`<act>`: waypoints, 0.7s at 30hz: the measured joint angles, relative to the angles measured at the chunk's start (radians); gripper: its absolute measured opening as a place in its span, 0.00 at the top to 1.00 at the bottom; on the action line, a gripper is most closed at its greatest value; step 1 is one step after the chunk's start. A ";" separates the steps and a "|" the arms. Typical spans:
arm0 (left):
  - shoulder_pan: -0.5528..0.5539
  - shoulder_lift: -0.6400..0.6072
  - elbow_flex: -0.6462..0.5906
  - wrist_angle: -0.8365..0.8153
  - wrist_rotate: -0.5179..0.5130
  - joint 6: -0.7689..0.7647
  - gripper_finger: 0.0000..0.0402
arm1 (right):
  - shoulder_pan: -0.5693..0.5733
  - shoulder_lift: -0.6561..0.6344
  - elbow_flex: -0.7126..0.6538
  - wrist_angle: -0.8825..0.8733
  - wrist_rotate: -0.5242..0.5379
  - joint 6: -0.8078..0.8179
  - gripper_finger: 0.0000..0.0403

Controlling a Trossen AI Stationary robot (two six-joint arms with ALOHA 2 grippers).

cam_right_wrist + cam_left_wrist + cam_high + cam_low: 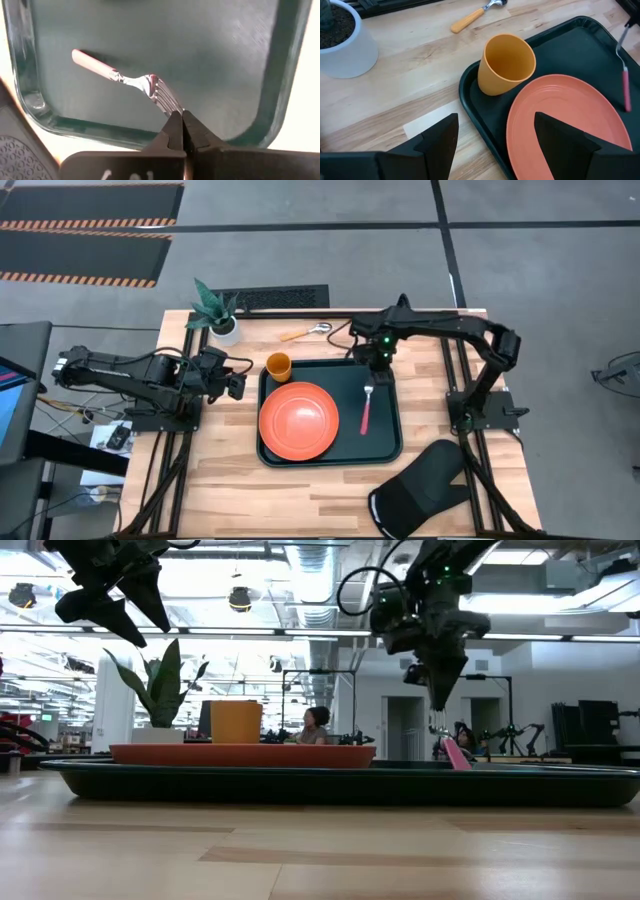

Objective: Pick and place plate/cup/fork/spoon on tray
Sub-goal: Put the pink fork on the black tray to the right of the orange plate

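The dark tray lies mid-table. The orange-red plate lies flat in its left half. The small orange cup stands upright in the tray's far left corner. The spoon lies on the table beyond the tray. My right gripper is over the tray's right half, shut on the pink-handled fork. My left gripper hangs open and empty above the table, just left of the tray; its wrist view shows the cup and plate ahead. My right gripper pinches the tips of the fork's silver tines between its two fingers, coming from above and pointing down. The fork slants down from the fingers, its pink handle reaching toward the tray floor. The tray rim hides whether the handle's end touches.
A potted plant in a white pot stands at the table's far left corner. A black oven mitt lies at the near right corner. Bare wood shows in front of the tray. A person sits in the room beyond.
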 joint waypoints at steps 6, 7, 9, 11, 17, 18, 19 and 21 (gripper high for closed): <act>0.000 0.000 0.000 0.000 -0.006 -0.001 0.38 | 0.060 0.000 0.000 0.011 0.000 -0.016 1.00; 0.000 0.001 0.000 0.000 -0.009 -0.001 0.38 | 0.070 0.000 0.000 0.012 0.000 -0.029 1.00; 0.000 0.001 0.000 0.000 -0.012 -0.002 0.38 | 0.092 0.001 0.000 0.019 0.011 -0.054 1.00; 0.000 0.001 0.000 0.000 -0.014 -0.002 0.38 | 0.107 0.001 0.000 0.047 0.026 -0.059 1.00; 0.000 0.001 0.000 0.000 -0.021 -0.011 0.38 | 0.096 0.031 0.004 0.073 0.026 -0.036 1.00; 0.000 0.001 0.000 0.001 -0.021 -0.011 0.38 | 0.095 0.051 0.005 0.072 0.026 -0.024 1.00; 0.000 0.001 0.000 0.001 -0.021 -0.011 0.38 | 0.096 0.071 0.005 0.059 0.025 -0.016 1.00; 0.000 0.001 0.000 0.001 -0.021 -0.011 0.38 | 0.103 0.117 0.023 0.025 0.020 -0.011 1.00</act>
